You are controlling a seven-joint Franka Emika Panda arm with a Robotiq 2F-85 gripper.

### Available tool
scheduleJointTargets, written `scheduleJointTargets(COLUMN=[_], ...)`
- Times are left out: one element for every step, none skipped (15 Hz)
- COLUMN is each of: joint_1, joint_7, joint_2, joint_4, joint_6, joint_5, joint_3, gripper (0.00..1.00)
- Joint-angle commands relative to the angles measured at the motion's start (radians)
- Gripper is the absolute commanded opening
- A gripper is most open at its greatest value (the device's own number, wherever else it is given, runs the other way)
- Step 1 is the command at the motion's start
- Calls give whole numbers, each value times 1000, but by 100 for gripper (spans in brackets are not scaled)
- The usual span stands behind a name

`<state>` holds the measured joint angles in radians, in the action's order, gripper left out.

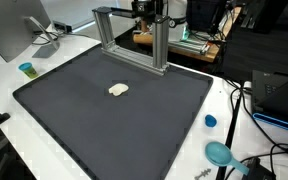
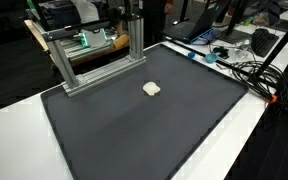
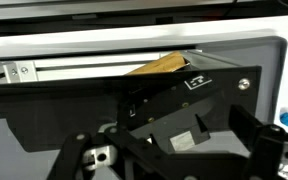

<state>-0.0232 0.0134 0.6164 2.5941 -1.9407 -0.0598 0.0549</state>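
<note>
Tool (image 3: 174, 160) fingertips cut off below, white lump (image 1: 118, 89) unidentifiably small

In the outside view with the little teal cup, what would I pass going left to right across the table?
Grey monitor → small teal cup → white lump → blue cap. The metal frame is left out, since it spans the lump's position.

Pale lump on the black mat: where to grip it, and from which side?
Top-down, probably. The pale lump lies low and flat on the black mat with nothing beside it, so its sides are free but give little height for a sideways approach. Close the jaws across its shorter width, at the middle. Its material is too small to tell, so squeeze gently.
</note>
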Motion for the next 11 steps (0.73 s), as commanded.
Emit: scheduleJointTargets(joint_1=[-8, -15, -21, -27, -33, -41, -50, -56, -68, -52, -60], joint_7=[5, 2, 3, 13, 23, 35, 40, 41, 45, 18, 23], joint_2=[22, 43, 72, 109, 147, 202, 245, 272, 307, 193, 229], joint_4=[-17, -7, 10, 33, 55, 90, 114, 123, 135, 67, 83], joint_6=[35, 29, 17, -2, -27, -72, -97, -121, -140, -96, -107], joint_5=[-29, -26, -21, -16, -11, -6, -12, -19, -21, -8, -8], joint_3=[19, 22, 25, 30, 34, 42, 56, 67, 85, 54, 66], gripper=[100, 100, 100, 100, 100, 100, 100, 100, 100, 100, 100])
